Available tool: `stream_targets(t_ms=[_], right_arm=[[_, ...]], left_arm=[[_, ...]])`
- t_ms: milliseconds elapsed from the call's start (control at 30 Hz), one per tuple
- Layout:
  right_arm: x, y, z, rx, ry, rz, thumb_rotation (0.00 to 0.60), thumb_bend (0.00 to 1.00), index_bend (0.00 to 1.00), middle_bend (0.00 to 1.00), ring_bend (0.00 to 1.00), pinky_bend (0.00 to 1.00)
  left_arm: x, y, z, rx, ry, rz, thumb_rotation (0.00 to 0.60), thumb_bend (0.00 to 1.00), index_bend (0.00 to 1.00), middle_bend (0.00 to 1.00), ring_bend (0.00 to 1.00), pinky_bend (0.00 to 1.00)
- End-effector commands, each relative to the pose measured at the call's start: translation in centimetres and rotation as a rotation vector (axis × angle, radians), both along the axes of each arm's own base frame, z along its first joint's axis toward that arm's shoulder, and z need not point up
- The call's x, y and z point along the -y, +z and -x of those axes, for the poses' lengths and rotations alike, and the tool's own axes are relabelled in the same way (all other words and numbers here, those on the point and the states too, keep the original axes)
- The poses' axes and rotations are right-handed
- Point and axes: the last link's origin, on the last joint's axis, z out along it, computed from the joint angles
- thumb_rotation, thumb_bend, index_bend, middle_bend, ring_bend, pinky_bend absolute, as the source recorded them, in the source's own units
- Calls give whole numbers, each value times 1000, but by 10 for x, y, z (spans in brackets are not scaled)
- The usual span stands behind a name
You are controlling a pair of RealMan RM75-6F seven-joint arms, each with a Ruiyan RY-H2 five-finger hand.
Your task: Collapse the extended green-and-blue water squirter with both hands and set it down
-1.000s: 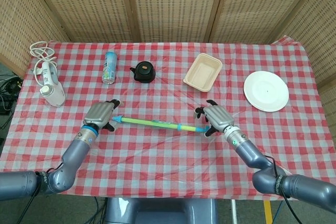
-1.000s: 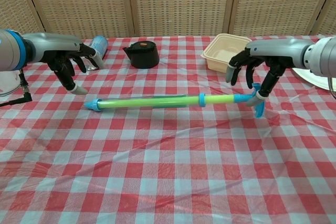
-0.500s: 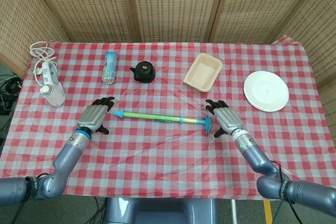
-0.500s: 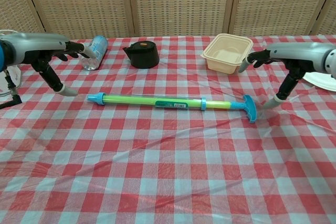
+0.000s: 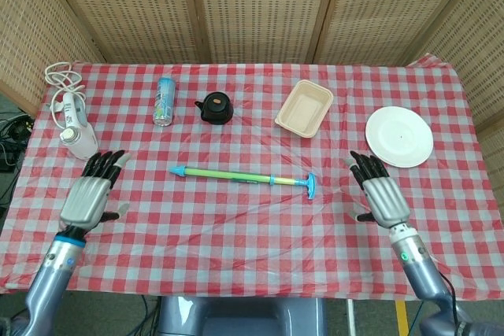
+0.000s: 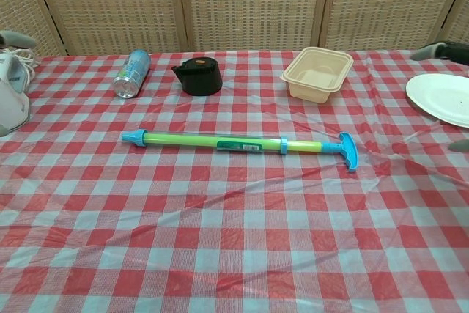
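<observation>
The green-and-blue water squirter (image 5: 236, 176) (image 6: 220, 141) lies flat on the checked tablecloth near the middle, its blue nozzle at the left end and its blue T-handle (image 6: 346, 151) at the right. Nothing touches it. My left hand (image 5: 89, 194) hovers far to the left of the nozzle, fingers spread, holding nothing. My right hand (image 5: 380, 195) is well right of the handle, also open with fingers apart. In the chest view only fingertips (image 6: 438, 50) show at the right edge.
A blue can (image 5: 164, 101) lies at the back left, beside a black teapot (image 5: 215, 107). A beige tray (image 5: 304, 108) and a white plate (image 5: 399, 136) are at the back right. A white corded device (image 5: 75, 130) lies at the far left.
Both hands have let go of the squirter and drawn back outward toward the table's front corners. The squirter went from hanging above the table to lying on it.
</observation>
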Motion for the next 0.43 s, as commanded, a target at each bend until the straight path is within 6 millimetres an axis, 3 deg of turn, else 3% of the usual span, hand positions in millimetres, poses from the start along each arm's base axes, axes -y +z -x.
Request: stream_targets(t_ms=[33, 167, 433], right_arm=[[-30, 5, 20, -42, 2, 34, 600, 200, 34, 0, 0, 0], [-48, 7, 35, -66, -13, 50, 600, 168, 3, 0, 0, 0], [-71, 15, 49, -74, -16, 84, 600, 152, 0, 0, 0, 0]], left_arm=[[36, 8, 27, -45, 24, -53, 600, 141, 0, 0, 0, 0], [56, 13, 40, -73, 45, -101, 600, 27, 0, 0, 0, 0], [83, 19, 64, -99, 93, -120, 600, 14, 0, 0, 0, 0]])
